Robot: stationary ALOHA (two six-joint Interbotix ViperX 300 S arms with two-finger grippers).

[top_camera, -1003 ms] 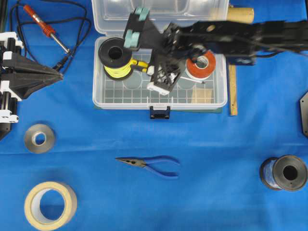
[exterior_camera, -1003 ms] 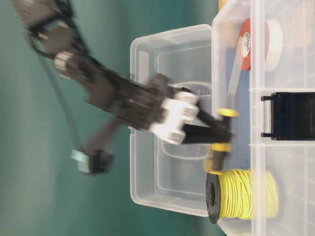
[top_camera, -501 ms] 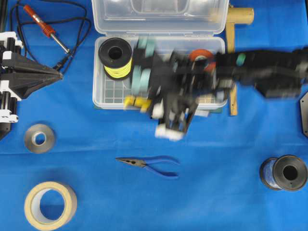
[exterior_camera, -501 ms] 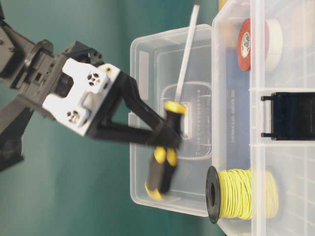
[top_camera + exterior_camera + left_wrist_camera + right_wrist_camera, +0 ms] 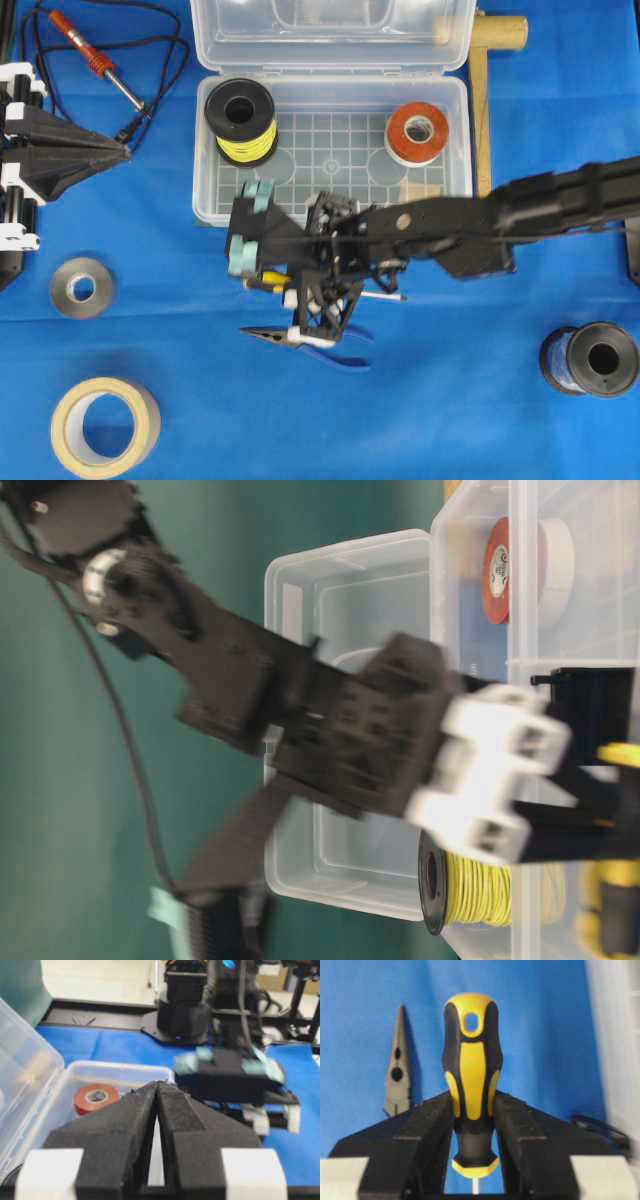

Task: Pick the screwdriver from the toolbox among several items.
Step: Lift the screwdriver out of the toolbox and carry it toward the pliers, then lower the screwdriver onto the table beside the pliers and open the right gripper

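My right gripper [image 5: 292, 288] reaches in from the right and is shut on the screwdriver [image 5: 268, 281], just in front of the toolbox [image 5: 455, 205] and above the blue cloth. In the right wrist view the yellow-and-black handle [image 5: 470, 1070] stands clamped between the two black fingers [image 5: 427, 1125], with the thin shaft below. The shaft tip [image 5: 398, 296] points right. The clear toolbox stands open at the back centre. In the table-level view the gripper [image 5: 600, 815] is blurred in front of the toolbox lid [image 5: 340, 600]. My left gripper [image 5: 118, 155] is shut and empty at the far left, its jaws together [image 5: 158, 1086].
Blue-handled pliers [image 5: 340, 352] lie right under the right gripper. The toolbox holds a yellow wire spool [image 5: 240, 125] and red tape [image 5: 418, 132]. An orange soldering iron [image 5: 92, 58], grey tape roll [image 5: 82, 288], masking tape [image 5: 105, 425], blue spool [image 5: 590, 358] and wooden stick [image 5: 482, 110] lie around.
My right gripper has lifted the screwdriver out of the toolbox and carried it forward, over the box's front wall, to above the cloth near the pliers. The left arm has not moved.
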